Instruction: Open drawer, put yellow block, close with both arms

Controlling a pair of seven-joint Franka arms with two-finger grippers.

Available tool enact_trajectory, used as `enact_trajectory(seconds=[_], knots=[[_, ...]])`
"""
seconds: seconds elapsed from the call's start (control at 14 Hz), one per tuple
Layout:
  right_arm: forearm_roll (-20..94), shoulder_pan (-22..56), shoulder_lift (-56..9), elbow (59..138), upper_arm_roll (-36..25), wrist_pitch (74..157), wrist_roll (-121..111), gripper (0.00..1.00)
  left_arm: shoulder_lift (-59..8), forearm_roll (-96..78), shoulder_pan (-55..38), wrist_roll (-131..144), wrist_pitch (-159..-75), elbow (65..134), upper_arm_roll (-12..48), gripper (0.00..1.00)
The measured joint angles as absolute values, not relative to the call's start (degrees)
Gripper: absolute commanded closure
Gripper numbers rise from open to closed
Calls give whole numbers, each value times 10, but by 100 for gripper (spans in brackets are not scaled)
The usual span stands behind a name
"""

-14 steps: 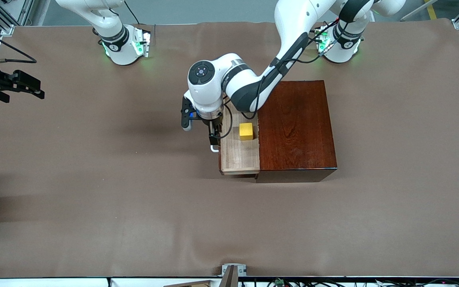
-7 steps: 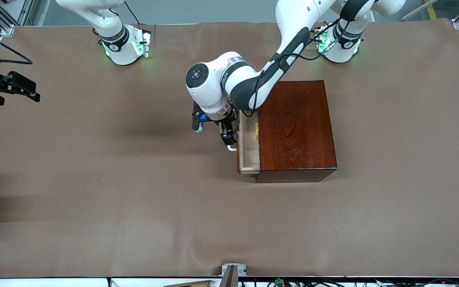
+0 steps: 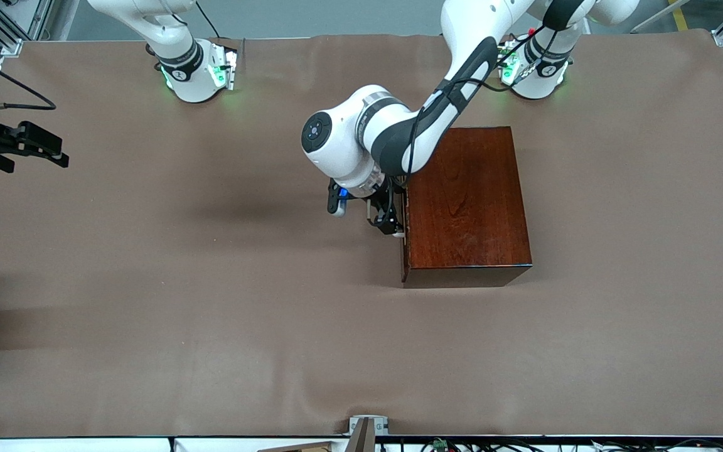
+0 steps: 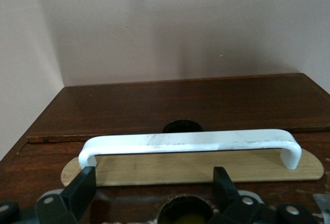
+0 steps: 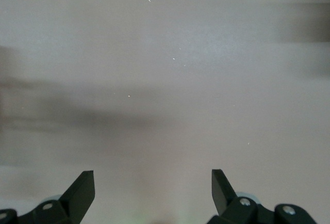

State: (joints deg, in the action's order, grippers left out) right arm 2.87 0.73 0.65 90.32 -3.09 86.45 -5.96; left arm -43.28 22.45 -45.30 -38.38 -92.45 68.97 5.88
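The dark reddish-brown box (image 3: 467,201) stands toward the left arm's end of the table. Its drawer (image 3: 404,242) is pushed in flush. The white bar handle (image 4: 191,142) crosses the left wrist view, against the drawer's face. My left gripper (image 3: 390,224) is at that face, and its own view shows it open (image 4: 153,188), with the fingers wide apart just short of the handle. The yellow block is hidden in the front view. A yellowish patch (image 4: 186,219) shows in a round hole in the left wrist view. My right gripper (image 3: 48,150) waits open, over the right arm's end of the table.
The brown cloth (image 3: 211,314) covers the whole table. The right wrist view shows only bare cloth (image 5: 165,79) under the open right gripper (image 5: 153,188). The arm bases (image 3: 195,72) stand along the top of the front view.
My left gripper has moved toward the box and the drawer has slid shut with it. The yellow block, seen in the open tray before, has gone inside. The right gripper has barely shifted.
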Motion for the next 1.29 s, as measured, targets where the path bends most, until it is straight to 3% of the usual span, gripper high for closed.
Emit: enact_trajectory(seconds=[0.29,0.71,1.0,1.29], knots=[[28,5,7,902,-35,865,-60,0,-433,225,-454,-366,-925,690,59,0],[19,5,7,902,-34,865,-59,0,-413,228,-504,-112,-968,688,63,0],[19,5,7,899,-34,863,-38,0,-319,208,-486,66,-963,683,56,0],[19,5,7,898,-34,862,-34,0,-227,122,-386,218,-925,685,52,0]])
